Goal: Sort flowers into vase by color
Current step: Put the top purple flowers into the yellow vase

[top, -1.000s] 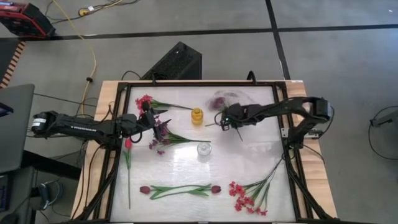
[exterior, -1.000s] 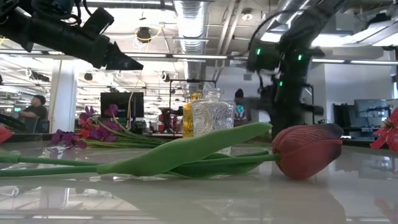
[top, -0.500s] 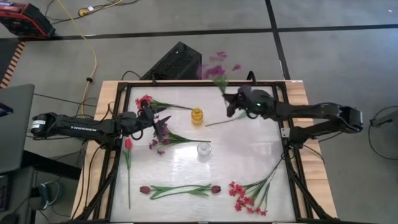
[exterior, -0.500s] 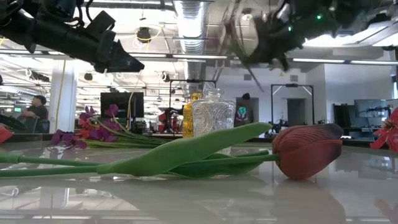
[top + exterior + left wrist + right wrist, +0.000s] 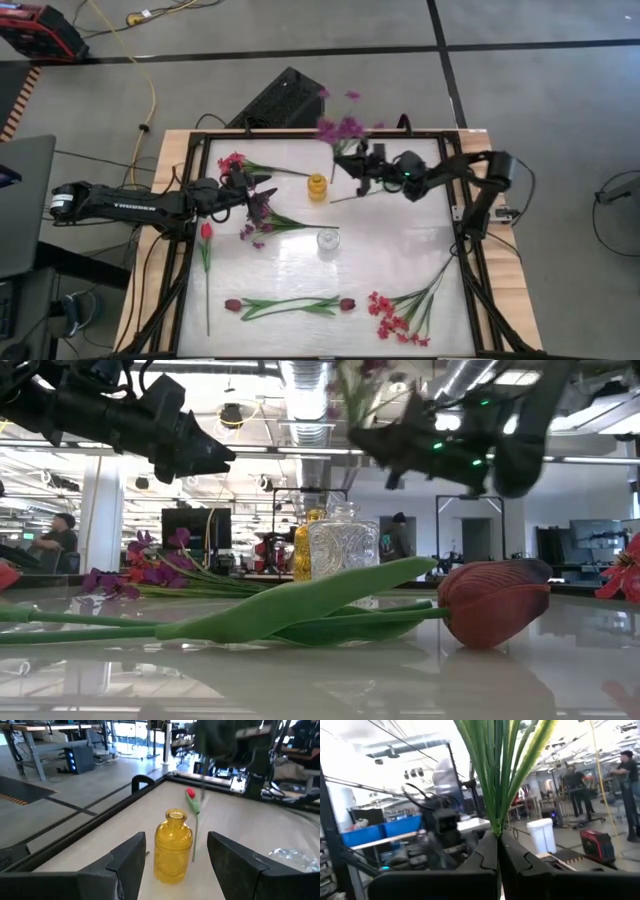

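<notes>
While left gripper point(image 5: 243, 190) waits open, right gripper point(image 5: 352, 163) clamps purple sprig point(image 5: 343, 128)

White table point(image 5: 400, 250): yellow vase point(image 5: 317, 187), clear vase point(image 5: 327, 240) (both upright), scattered flowers point(image 5: 400, 312).

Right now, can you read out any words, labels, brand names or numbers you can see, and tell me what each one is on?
Pale lettering along the left arm, seen from above: too small to read.
Yellow bottle, clear jar, flowers, table: no text visible.
Screens and bins in the room behind: nothing readable.
</notes>
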### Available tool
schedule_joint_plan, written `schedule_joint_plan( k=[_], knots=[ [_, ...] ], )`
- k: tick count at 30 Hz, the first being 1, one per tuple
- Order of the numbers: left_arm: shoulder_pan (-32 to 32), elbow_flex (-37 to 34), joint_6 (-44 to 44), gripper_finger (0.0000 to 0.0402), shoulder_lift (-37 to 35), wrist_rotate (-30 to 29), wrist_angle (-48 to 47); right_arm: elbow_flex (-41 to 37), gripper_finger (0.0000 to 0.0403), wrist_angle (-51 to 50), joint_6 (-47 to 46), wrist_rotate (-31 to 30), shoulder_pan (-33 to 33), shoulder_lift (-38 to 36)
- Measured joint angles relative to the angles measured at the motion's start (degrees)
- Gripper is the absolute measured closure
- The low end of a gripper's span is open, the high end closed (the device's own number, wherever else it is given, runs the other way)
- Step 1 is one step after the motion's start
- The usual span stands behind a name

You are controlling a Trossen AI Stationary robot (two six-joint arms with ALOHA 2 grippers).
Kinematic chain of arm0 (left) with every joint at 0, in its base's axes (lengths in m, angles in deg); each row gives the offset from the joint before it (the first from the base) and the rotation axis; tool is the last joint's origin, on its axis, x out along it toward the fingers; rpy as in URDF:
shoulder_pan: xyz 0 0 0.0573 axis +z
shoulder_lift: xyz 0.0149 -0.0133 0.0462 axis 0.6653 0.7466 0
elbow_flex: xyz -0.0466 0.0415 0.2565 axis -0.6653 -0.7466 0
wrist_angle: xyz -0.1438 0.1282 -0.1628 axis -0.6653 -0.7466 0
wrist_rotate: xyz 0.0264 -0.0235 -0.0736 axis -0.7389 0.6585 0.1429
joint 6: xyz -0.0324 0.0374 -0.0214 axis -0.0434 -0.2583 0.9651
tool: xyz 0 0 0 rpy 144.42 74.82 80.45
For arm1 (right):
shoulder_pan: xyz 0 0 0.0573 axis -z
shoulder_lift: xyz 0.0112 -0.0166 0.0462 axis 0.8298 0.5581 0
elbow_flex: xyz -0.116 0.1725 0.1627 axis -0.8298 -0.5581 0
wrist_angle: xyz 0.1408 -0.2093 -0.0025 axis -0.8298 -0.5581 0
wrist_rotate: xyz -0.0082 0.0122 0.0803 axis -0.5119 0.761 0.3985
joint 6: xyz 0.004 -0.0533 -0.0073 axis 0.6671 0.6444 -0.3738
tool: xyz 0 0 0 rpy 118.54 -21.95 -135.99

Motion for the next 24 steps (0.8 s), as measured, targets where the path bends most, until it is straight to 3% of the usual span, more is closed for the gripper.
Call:
schedule_joint_plan(
  k=[5,15,20,24],
  knots=[
    [0.0,0.0,1.9,0.0198,0.0,-0.3,0.0,6.2,0.0379,0.2,2.7,0.6,0.1,4.4],
    [0.0,0.0,1.9,0.0198,0.0,-0.8,-0.6,9.8,0.0379,-6.3,6.2,1.4,-1.2,4.7],
    [0.0,0.0,1.3,0.0198,0.0,-1.4,-0.5,10.0,0.0379,-9.3,13.1,-3.5,-2.9,4.7],
    [0.0,0.0,1.3,0.0198,0.0,-1.4,-0.8,10.0,0.0379,-9.2,13.9,-3.5,-2.3,4.7]
  ],
)
